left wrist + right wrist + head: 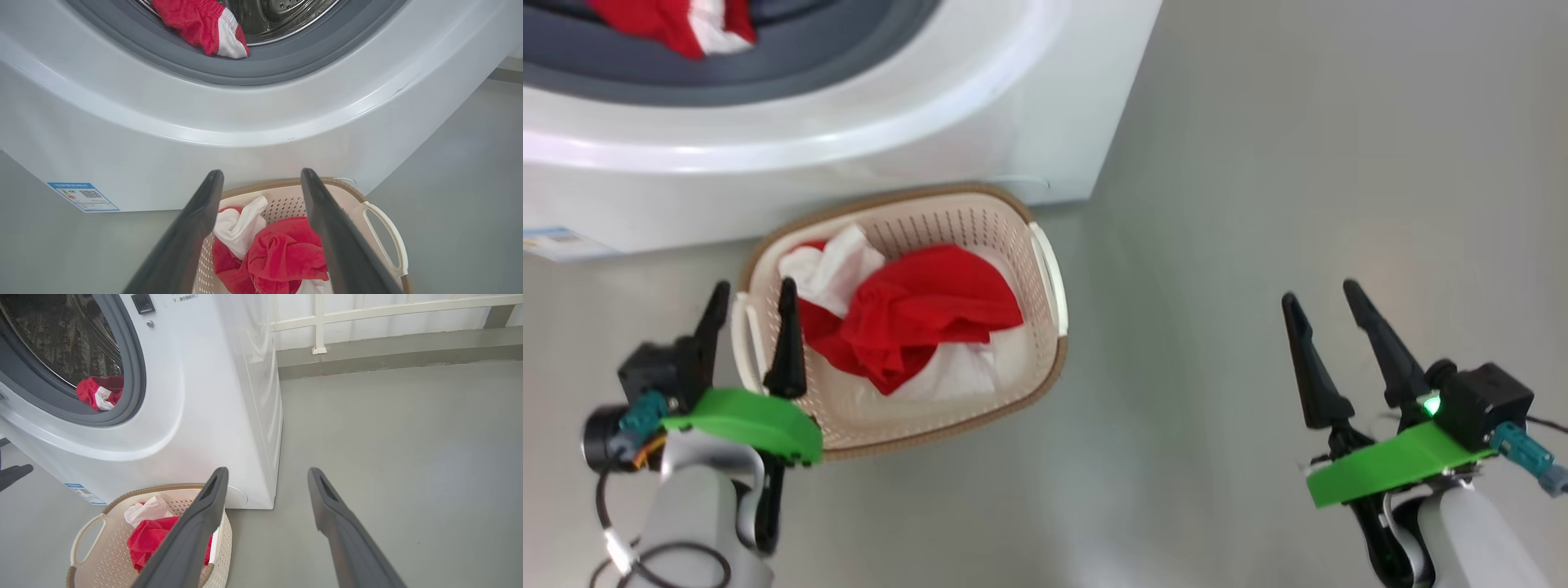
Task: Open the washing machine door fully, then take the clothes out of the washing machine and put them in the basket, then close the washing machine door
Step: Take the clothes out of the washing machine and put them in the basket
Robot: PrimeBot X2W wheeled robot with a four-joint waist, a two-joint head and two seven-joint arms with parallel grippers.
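The white washing machine [866, 122] stands with its mouth uncovered; its door is out of view. Red and white clothes [204, 24] hang over the grey rubber ring [261, 69] at the drum's lower edge, also seen as clothes [678, 24] and clothes [100, 394]. More red and white clothes [915, 318] lie in the cream basket [1029, 359] on the floor before the machine. My left gripper [752, 298] hovers open over the basket's left end, nothing between its fingers. My right gripper [1323, 294] is open and empty above bare floor, well right of the basket [94, 547].
Grey floor [1258, 204] spreads to the right of the machine. A low white railing and wall base [367, 318] run behind. A blue label sticker [83, 197] sits low on the machine's front.
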